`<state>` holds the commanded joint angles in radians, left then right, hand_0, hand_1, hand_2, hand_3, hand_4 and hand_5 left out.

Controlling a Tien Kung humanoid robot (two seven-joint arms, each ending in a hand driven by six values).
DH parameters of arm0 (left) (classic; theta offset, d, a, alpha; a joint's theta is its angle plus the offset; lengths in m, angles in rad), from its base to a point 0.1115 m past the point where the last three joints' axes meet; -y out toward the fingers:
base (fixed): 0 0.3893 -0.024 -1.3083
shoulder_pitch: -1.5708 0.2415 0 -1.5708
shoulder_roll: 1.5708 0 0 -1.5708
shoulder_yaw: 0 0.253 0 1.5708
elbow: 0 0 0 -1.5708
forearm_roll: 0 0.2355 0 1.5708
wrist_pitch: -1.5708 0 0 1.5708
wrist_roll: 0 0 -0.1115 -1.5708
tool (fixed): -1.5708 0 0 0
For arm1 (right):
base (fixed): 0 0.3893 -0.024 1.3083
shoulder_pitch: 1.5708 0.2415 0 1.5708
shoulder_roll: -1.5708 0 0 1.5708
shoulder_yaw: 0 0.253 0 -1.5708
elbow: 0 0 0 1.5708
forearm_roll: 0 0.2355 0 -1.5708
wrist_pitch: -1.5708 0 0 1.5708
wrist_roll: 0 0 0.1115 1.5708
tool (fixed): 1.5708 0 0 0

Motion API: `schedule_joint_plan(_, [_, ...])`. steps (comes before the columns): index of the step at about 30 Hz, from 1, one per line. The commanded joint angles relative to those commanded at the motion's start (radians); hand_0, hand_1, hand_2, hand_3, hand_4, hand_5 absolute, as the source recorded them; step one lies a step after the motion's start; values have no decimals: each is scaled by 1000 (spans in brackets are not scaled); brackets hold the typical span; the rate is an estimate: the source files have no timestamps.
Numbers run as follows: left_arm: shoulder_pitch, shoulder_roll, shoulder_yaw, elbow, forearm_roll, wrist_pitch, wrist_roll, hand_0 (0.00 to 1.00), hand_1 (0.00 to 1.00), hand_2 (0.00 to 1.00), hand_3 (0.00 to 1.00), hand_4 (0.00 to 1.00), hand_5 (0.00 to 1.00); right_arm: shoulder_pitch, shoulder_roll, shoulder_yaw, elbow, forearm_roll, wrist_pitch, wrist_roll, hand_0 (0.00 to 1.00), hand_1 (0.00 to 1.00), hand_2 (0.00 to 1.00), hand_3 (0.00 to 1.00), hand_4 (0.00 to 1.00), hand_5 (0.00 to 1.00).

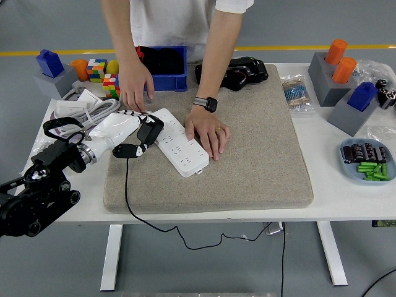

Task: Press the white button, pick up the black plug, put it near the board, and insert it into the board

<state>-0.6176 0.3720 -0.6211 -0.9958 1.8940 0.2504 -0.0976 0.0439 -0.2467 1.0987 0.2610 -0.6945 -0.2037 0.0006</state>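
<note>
The white power strip (180, 150) lies slanted on the grey mat (247, 154). My left hand (140, 137), white-backed with black fingers, is at the strip's left side, its fingers resting against the strip's edge. It is shut on the black plug (124, 152), whose black cable (126, 185) runs down over the mat's front edge. A person across the table holds the strip still: one hand (209, 133) presses on its right side, the other hand (133, 83) rests by its far end. The white button cannot be made out. My right arm is out of view.
A blue bin (162, 67) and a black device (238, 73) sit at the back of the mat. White cables (83, 111) and coloured cubes (102, 74) lie at the back left. Grey blocks with orange and blue pegs (343, 77) and a tray of parts (368, 161) stand at the right.
</note>
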Motion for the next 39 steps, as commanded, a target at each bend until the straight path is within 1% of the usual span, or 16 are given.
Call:
schedule_joint_plan(5, [-14,-14,18,14,-3,3,2,827,861,786,742,551,249,2,3,2,0,0,1,0,618,525,520,531,631,283])
schedule_joint_plan(16, [-63,-59,39,48,-9,6,8,814,858,782,737,555,236,5,4,0,1,0,0,1,618,525,519,531,631,282])
schedule_joint_plan(22, [-84,-80,49,83,-15,7,9,811,853,779,734,557,239,4,4,-3,1,1,0,2,617,524,519,531,630,281])
schedule_joint_plan(25, [-89,-83,49,99,-19,7,10,811,853,779,734,557,239,5,4,-4,1,1,0,2,617,524,519,531,630,281])
schedule_joint_plan(32, [-92,-79,48,111,-25,9,8,806,849,774,730,561,231,5,4,-1,1,2,0,2,618,524,519,532,629,279])
schedule_joint_plan(36, [-95,-84,42,115,-27,17,7,806,849,774,730,561,231,6,4,-3,1,2,1,2,618,524,519,532,629,279])
schedule_joint_plan(39, [-96,-84,37,107,-23,22,8,802,847,774,726,560,230,7,4,-2,3,1,0,3,618,523,518,531,629,278])
